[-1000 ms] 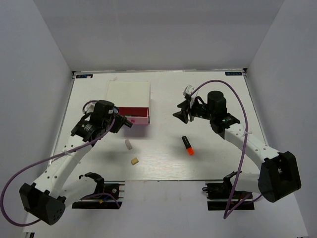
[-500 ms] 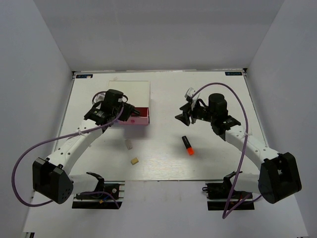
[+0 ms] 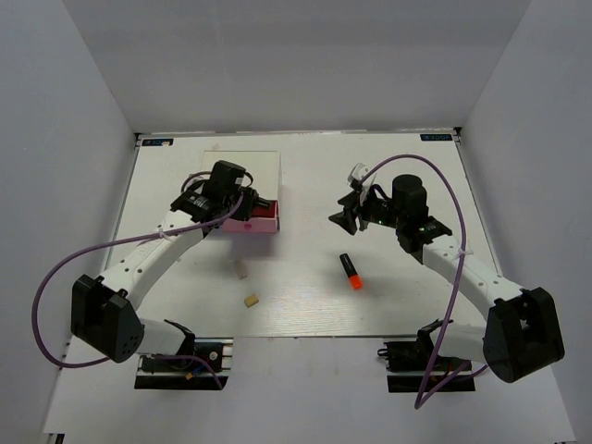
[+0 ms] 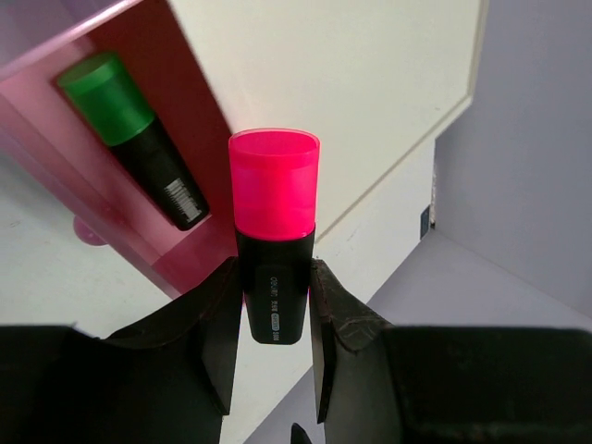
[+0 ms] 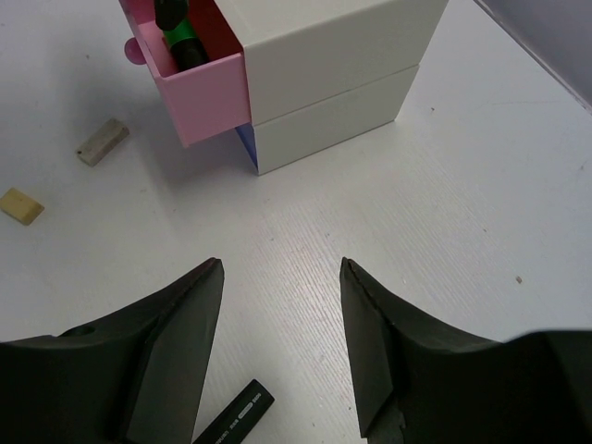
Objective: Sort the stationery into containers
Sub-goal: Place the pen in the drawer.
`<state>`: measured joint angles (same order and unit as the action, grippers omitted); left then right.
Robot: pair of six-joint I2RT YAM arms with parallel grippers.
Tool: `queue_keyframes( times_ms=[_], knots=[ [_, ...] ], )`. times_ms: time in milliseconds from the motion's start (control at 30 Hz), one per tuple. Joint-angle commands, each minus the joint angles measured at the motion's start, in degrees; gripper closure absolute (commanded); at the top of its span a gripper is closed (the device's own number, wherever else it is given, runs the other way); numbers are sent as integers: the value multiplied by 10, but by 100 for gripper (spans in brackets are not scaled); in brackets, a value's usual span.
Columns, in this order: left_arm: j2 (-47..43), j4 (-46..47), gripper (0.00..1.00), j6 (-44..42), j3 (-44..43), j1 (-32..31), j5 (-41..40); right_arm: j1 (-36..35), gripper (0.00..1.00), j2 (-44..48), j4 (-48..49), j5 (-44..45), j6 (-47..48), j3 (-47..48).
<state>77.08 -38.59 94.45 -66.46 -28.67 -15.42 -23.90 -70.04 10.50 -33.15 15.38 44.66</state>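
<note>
Left wrist view: our left gripper (image 4: 275, 287) clamps the pink-capped highlighter (image 4: 274, 203) at the open pink drawer (image 4: 199, 111), so next we likely centre and release, while the right gripper (image 5: 280, 268) gapes empty.

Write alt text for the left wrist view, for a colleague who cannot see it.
The left hand grips a pink-capped highlighter by its black body, cap pointing up in the picture. Beyond it to the left, an open pink drawer holds a green-capped highlighter. The white box top fills the background.
</note>
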Motion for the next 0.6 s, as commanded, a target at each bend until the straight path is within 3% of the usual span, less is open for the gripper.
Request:
queue_keyframes(
  times_ms=[0, 167, 367, 567],
  knots=[
    [-5, -32, 97, 32, -19, -10, -22, 8, 40, 17, 16, 0, -3, -8],
    [0, -52, 85, 37, -25, -15, -32, 9, 39, 16, 18, -2, -4, -11],
    [0, -52, 53, 42, -19, -20, -37, 9, 38, 16, 18, -4, -5, -12],
    [-6, -35, 34, 42, -14, -20, -37, 10, 35, 17, 4, -7, 2, -15]
  ],
)
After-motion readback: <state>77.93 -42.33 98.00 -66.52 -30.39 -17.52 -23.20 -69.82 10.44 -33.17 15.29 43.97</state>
